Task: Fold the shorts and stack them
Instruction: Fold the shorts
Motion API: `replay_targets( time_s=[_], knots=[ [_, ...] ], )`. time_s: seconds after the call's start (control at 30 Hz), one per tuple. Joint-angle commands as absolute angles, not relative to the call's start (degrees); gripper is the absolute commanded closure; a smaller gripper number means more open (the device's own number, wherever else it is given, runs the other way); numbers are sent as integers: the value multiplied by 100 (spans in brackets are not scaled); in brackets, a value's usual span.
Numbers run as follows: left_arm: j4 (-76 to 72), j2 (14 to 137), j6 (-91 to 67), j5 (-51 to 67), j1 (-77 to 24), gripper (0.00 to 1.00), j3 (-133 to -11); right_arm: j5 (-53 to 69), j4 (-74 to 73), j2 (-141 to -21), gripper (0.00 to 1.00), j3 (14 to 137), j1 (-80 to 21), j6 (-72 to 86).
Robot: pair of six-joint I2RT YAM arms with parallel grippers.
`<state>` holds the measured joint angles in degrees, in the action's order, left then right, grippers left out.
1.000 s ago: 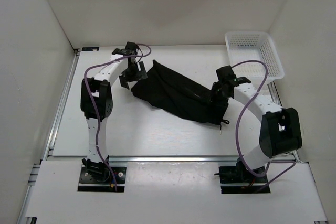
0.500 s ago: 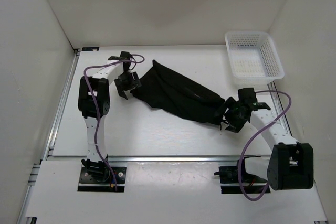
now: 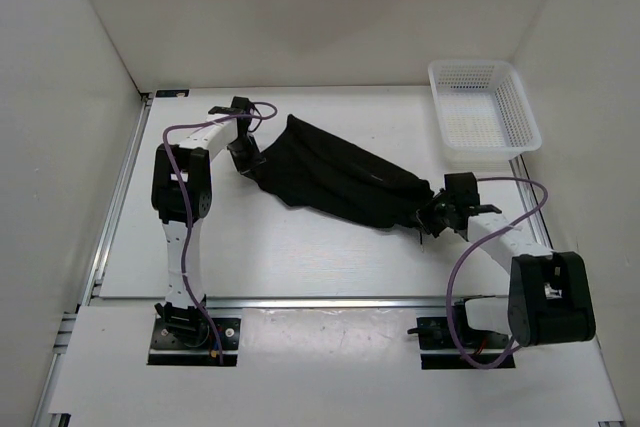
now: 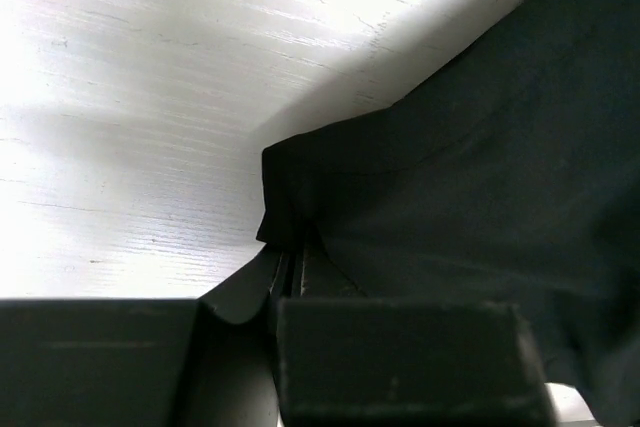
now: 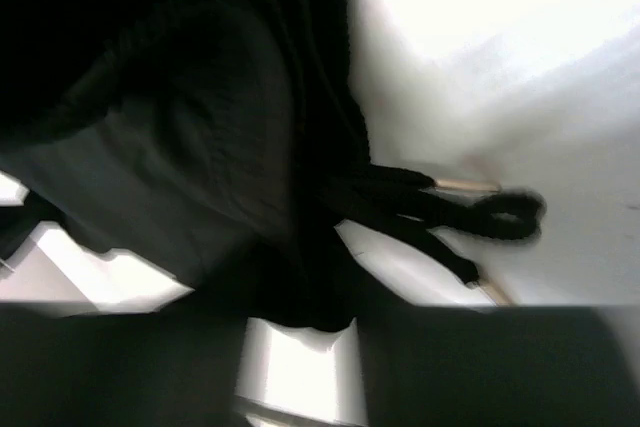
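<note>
The shorts (image 3: 335, 182) are found mid-table (image 3: 300, 257), long axis running from far-left toward near-right corner, the left gripper (image 3: 248, 161) clamped on their near-left corner and the right gripper (image 3: 428, 219) at the drawstring (image 5: 470, 212) end, its grip, possibly on fabric, indeterminable through blur.
</note>
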<state>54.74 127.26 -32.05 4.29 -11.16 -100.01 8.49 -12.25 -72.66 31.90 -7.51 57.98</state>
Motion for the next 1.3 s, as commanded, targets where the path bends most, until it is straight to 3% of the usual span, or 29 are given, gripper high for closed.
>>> replay_targets(
  time_s=[0.0, 0.07, 0.17, 0.33, 0.47, 0.9, 0.93, 0.97, 1.03, 1.07, 1.13, 1.17, 1.2, 1.23, 1.27],
  knots=[
    [5238, 12577, -3287, 255, -1151, 90, -10063, 343, -598, -7443, 88, 3278, -879, 6091],
    [5238, 12393, -3287, 255, -1099, 90, -10194, 291, -746, -7558, 100, 3706, -879, 6091],
    [5300, 12278, -3287, 325, -1038, 90, -10554, 193, -1168, -7760, 100, 4340, -879, 5863],
    [6097, 12349, -3164, 624, -712, 90, -12399, 176, -1757, -8139, 100, 6264, -729, 5222],
    [6161, 11964, -3164, 677, -580, 90, -12657, 290, -2074, -8218, 100, 6802, -729, 4975],
    [5221, 10258, -3743, 80, -580, 90, -7623, 237, -2083, -7243, 98, 4009, -1582, 4966],
    [5221, 9996, -3796, -25, -580, 90, -7411, 237, -2144, -7059, 92, 3869, -1652, 4966],
    [5221, 9871, -3866, -113, -580, 90, -7105, 237, -2205, -6953, 72, 3763, -1652, 4966],
    [5221, 9530, -3867, -254, -580, 90, -6857, 237, -2355, -6638, 47, 3621, -1714, 4913],
    [5221, 9449, -3919, -333, -528, 89, -6681, 237, -2486, -6540, 27, 3621, -1714, 4835],
    [5221, 9326, -3920, -334, -466, 72, -6618, 36, -2916, -6267, 20, 3796, -1714, 4668],
    [5221, 9325, -3920, -334, -414, 30, -6540, -17, -3057, -6188, 17, 3893, -1714, 4597],
    [5221, 9273, -3859, -334, -413, 9, -6539, -18, -3311, -6118, 15, 3998, -1714, 4518],
    [5273, 9272, -3858, -273, -413, 0, -6539, -105, -3427, -6065, 14, 4112, -1714, 4352],
    [5273, 9272, -3858, -272, -361, 0, -6539, -105, -3550, -6012, 14, 4366, -1714, 4290]
  ],
)
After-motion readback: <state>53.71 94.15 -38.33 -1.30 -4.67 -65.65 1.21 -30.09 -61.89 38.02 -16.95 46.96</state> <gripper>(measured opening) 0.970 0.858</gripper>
